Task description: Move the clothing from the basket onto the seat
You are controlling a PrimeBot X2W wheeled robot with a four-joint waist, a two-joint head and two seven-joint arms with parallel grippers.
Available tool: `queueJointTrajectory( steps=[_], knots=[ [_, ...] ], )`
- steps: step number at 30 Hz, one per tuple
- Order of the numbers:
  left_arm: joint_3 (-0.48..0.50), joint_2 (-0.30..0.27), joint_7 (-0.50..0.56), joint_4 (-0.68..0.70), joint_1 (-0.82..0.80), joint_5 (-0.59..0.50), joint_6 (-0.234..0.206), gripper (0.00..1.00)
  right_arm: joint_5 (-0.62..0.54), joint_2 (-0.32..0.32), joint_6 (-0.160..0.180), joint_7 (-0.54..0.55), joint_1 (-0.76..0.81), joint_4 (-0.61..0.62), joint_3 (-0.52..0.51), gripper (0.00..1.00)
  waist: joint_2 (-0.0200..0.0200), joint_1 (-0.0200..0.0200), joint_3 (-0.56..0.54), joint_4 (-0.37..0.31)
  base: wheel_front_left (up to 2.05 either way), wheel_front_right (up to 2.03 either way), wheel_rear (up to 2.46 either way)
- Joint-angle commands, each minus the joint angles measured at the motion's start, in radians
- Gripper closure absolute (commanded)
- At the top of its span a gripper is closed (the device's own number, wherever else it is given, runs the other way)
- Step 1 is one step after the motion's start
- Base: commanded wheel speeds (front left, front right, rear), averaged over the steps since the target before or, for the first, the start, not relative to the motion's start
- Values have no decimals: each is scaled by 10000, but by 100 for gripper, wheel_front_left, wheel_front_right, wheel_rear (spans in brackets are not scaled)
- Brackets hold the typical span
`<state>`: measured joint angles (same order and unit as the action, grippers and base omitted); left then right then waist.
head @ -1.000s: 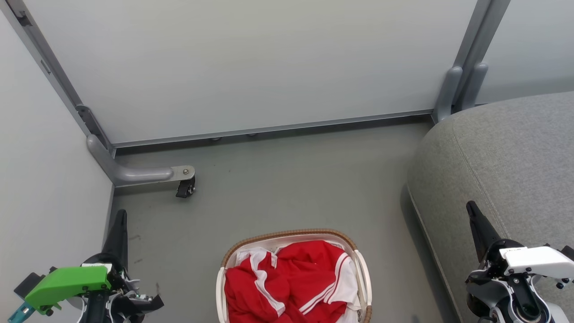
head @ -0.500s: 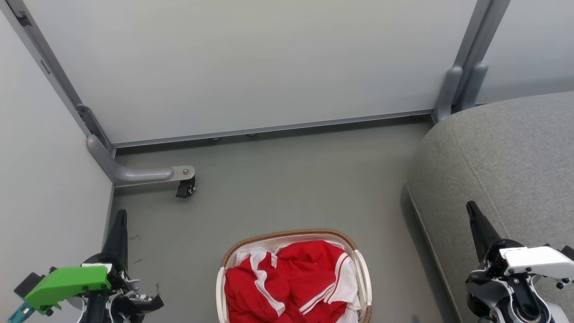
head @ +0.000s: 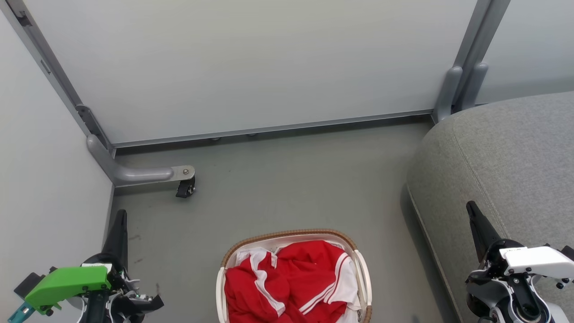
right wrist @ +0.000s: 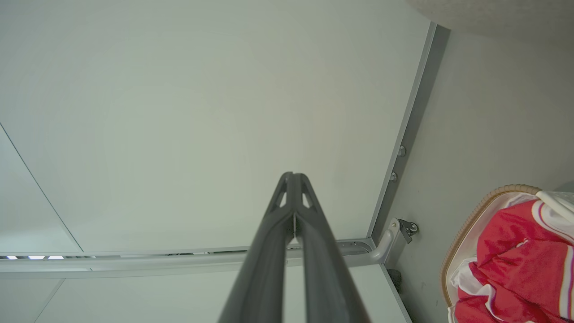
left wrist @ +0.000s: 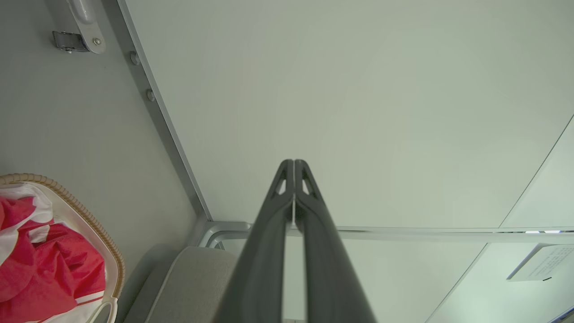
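head view: basket on grey floor, bottom centre, cut off by lower edge. red-and-white clothing crumpled inside, piled about level with the brown rim. seat on robot's right of basket, apart from it, strip of floor between.

left gripper at lower left, clenched: fingers pressed flat together in left wrist view, nothing between them. well left of basket, close to side panel. right gripper at lower right, likewise clenched and empty, tip over seat's front edge. both well apart from clothing.

pale partition panel across far side. metal foot with small black caster on floor near left corner.

left wrist view: basket rim and red cloth at lower left, seat corner just beside. right wrist view: basket and cloth at lower right.
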<state>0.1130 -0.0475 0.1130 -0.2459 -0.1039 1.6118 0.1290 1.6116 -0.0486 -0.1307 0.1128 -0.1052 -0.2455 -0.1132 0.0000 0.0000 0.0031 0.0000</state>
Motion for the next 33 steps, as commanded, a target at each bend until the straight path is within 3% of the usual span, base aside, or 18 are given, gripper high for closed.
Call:
queueJointTrajectory(
  steps=[1,5,6,21,33],
  knots=[
    [24,-86,9,3,-128,8,66,100,12,-56,-25,20,-94,-8,-18,100,0,0,0,0,0,0,0],
    [24,-86,9,3,-128,8,66,100,12,-56,-25,20,-94,-8,-18,100,0,0,0,0,0,0,0],
    [-6,10,-1,-26,11,-1,-4,0,-2,10,2,-3,15,-27,3,0,0,0,0,0,0,0,0],
    [-708,60,-582,-121,295,-374,-16,0,-685,83,3,-581,361,-249,240,0,0,0,15,1,0,0,0],
    [-1036,41,-1114,233,343,-1708,-8,0,-3036,59,2,-1115,437,385,-12,0,0,0,28,9,0,0,0]
  ],
)
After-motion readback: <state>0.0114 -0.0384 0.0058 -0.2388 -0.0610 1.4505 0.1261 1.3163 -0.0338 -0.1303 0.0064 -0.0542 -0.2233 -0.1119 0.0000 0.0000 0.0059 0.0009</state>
